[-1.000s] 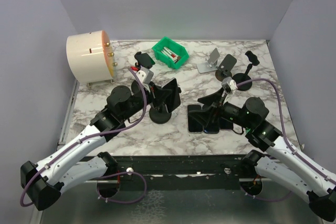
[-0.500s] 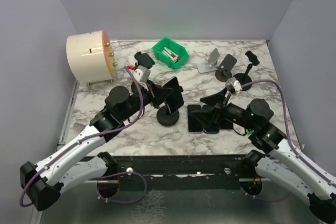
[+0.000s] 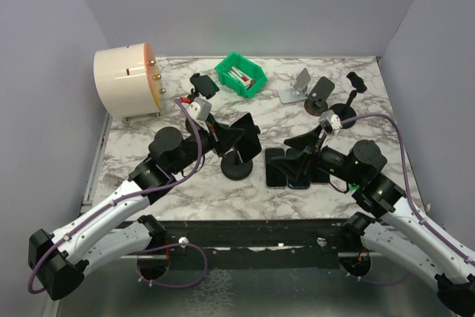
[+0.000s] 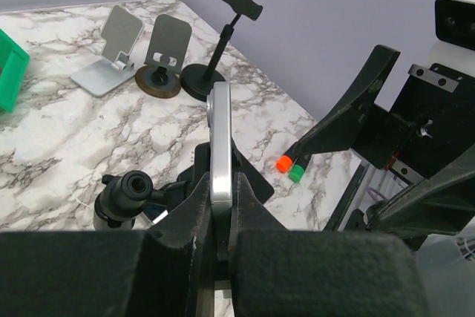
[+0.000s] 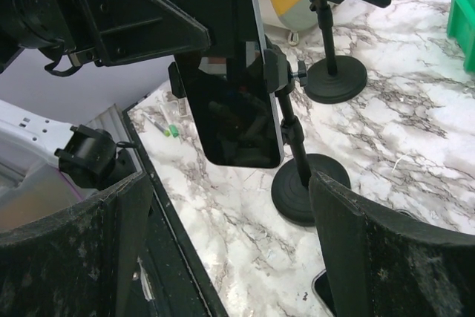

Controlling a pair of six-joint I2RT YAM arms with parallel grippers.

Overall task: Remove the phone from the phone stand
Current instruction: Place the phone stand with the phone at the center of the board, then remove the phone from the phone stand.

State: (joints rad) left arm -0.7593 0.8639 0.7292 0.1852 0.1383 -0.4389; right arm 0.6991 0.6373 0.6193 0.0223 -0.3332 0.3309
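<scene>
Marble worktop [image 3: 223,192]. Black phone stand [image 3: 239,167] with round base and thin pole. Phone [image 5: 230,64] sits in the stand's top clamp, dark screen, tilted. Left claw [image 4: 220,209] is at the stand's head, pinching the phone by its faces. Right claw [image 5: 226,183] is right of the stand, apart from it, fingers spread wide.

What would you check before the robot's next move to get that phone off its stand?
1. Left gripper shut on the phone: ok, its fingers pinch both faces.
2. Phone free of the phone stand: not ok, the clamp holds its sides.
3. Right gripper ready to steady the stand: ok, open and touching nothing.
4. Stand's base flat on the table: ok, it lies flat on the marble.
5. Room above the phone to lift: ok, nothing overhead in the top view.
</scene>
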